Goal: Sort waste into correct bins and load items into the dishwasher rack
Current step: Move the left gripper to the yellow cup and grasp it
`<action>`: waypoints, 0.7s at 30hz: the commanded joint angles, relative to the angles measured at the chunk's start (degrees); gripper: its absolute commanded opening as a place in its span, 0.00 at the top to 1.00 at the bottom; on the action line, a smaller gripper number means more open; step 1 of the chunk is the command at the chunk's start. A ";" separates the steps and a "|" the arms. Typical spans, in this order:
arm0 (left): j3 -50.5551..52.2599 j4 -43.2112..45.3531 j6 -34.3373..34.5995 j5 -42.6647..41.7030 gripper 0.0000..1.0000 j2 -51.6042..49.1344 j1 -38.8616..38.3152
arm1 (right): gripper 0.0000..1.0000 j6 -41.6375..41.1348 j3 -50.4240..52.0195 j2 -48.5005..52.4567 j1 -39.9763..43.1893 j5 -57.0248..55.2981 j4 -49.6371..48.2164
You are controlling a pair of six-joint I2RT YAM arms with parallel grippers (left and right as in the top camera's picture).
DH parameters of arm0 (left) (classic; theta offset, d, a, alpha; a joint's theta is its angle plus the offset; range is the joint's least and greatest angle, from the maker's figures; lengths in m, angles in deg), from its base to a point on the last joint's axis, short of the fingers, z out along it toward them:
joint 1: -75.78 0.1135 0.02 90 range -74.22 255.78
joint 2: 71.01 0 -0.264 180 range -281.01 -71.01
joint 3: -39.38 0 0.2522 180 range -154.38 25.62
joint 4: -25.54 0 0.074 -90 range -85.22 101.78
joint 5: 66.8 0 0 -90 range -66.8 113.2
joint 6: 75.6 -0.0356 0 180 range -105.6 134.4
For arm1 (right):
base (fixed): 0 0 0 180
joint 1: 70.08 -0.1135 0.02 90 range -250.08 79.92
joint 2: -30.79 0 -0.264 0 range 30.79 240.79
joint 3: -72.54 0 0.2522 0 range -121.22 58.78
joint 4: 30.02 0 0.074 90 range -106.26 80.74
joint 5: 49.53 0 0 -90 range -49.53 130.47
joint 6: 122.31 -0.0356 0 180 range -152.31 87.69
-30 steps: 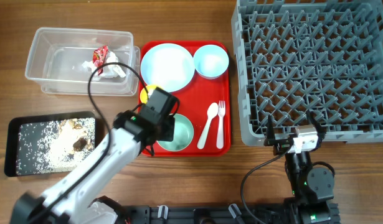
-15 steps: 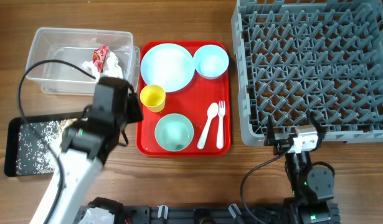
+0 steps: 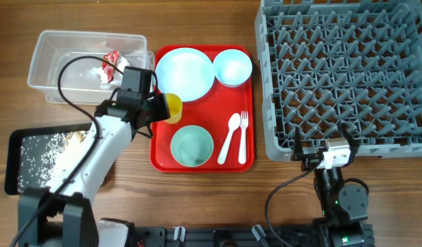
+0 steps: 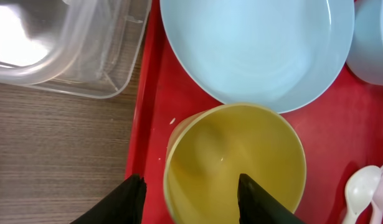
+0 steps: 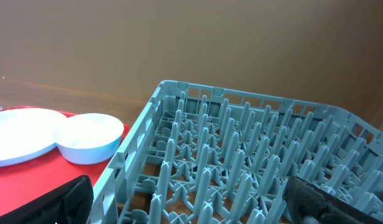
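My left gripper (image 3: 158, 108) (image 4: 191, 178) is open at the yellow cup (image 3: 173, 108) (image 4: 235, 162) on the red serving tray (image 3: 162, 162). One finger (image 4: 127, 198) is outside the cup's wall and the other (image 4: 261, 200) is over its inside. The pale blue plate (image 3: 184, 72) (image 4: 253, 43) lies just beyond the cup. A blue bowl (image 3: 232, 67), a green bowl (image 3: 192, 146), a spoon (image 3: 230, 134) and a fork (image 3: 243, 134) share the tray. My right gripper (image 3: 324, 156) (image 5: 191, 186) hangs open at the near edge of the dishwasher rack (image 3: 348, 75) (image 5: 253, 162).
The clear tub (image 3: 53, 51) at the back left holds a red wrapper (image 3: 111, 60) and a white napkin (image 3: 101, 74). The black tray (image 3: 15, 140) at the front left holds crumbly food scraps (image 3: 39, 154); my left arm crosses over its right end.
My left arm swung from above the green bowl out to the left over the black tray, then came back up to the yellow cup. The right arm has not moved.
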 commanded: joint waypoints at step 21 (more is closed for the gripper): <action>-8.70 -5.57 0.92 0.02 0.96 -1.44 0.26 | 0.00 0.66 0.09 -0.39 -0.22 0.76 -0.26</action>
